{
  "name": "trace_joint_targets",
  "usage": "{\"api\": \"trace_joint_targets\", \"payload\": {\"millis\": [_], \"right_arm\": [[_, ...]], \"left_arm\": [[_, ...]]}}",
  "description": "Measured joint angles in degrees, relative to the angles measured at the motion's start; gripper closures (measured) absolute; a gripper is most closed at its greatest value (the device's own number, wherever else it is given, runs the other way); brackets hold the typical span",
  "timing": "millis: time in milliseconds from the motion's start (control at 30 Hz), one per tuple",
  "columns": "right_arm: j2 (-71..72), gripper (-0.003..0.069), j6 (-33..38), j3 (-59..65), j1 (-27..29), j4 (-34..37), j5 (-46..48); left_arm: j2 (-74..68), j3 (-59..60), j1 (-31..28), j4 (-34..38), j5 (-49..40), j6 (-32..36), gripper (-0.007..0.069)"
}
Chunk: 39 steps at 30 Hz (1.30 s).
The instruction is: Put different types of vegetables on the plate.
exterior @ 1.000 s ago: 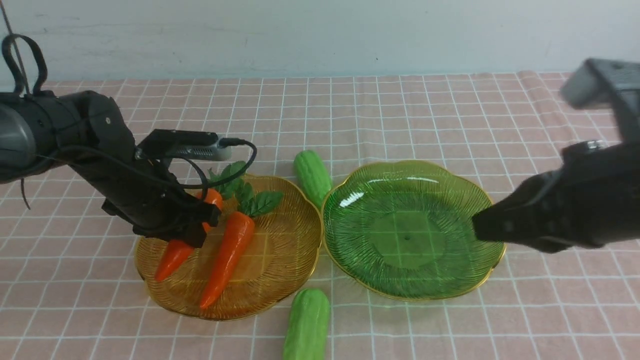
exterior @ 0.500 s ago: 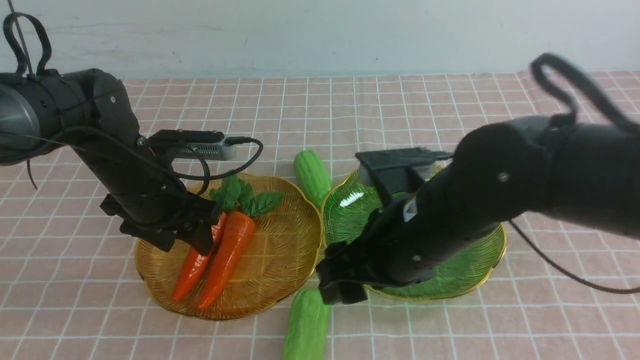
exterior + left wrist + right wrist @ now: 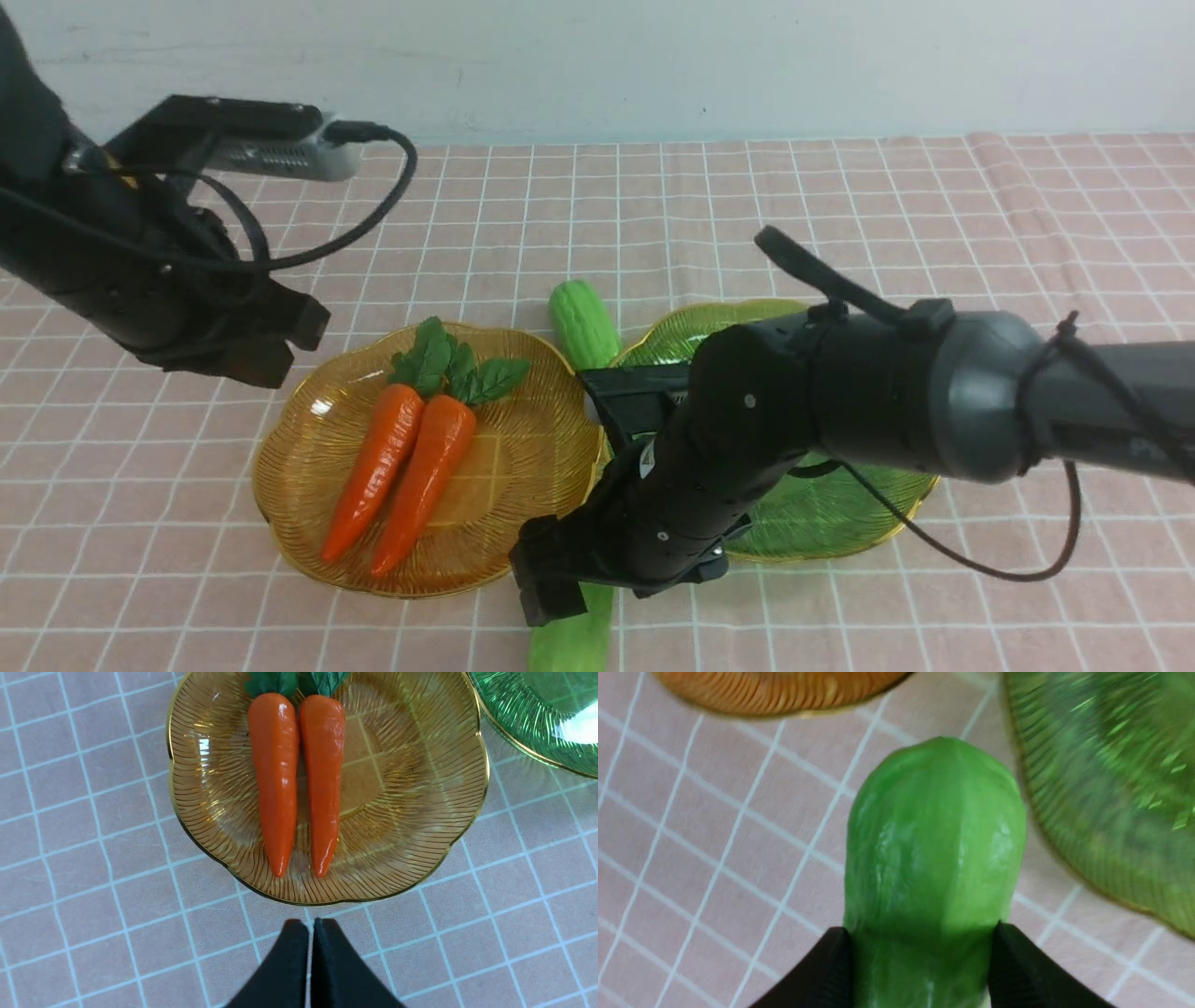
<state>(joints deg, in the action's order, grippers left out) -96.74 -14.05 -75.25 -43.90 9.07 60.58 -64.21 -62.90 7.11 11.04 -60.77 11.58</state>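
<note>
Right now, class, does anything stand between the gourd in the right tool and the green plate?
Nothing visible does. The right tool grips the near gourd on both sides, and the green plate lies just beside it, with only bare cloth between. The arm hides much of the plate in the front view.

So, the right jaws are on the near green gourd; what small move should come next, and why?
Probably lift it a little, straight up. The right jaws press both sides of the light green bumpy toy gourd, which seems to lie on the pink checked tablecloth beside the translucent green ribbed plate; it must clear that raised rim before crossing.
</note>
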Motion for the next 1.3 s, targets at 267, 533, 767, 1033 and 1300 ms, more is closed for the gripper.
{"api": "trace_joint_targets", "payload": {"millis": [267, 533, 767, 1033, 1300], "right_arm": [[-2.31, 0.031, -1.8, -8.01, 12.07, -5.58, 0.24], [-12.6, 0.028, 2.15, -13.32, 18.01, -4.71, 1.44], [-16.72, 0.0123, 2.62, -19.09, 18.08, -4.4, 2.08], [-20.85, 0.0053, 8.07, -30.72, 18.08, 0.42, -6.19], [-32.86, 0.0054, 18.91, -45.35, 17.06, 8.86, -8.6]], "left_arm": [[0.55, 0.0, 0.0, 0.0, -0.6, 0.0, 0.0628], [0.94, 0.0, 0.0, 0.0, -1.98, 0.0, 0.0628], [1.05, 0.0, 0.0, -0.05, -3.34, 0.0, 0.0628], [1.11, 0.0, 0.0, -0.14, -4.87, -0.05, 0.0628], [1.22, 0.0, 0.0, -0.08, -5.06, -0.68, 0.0628]]}}
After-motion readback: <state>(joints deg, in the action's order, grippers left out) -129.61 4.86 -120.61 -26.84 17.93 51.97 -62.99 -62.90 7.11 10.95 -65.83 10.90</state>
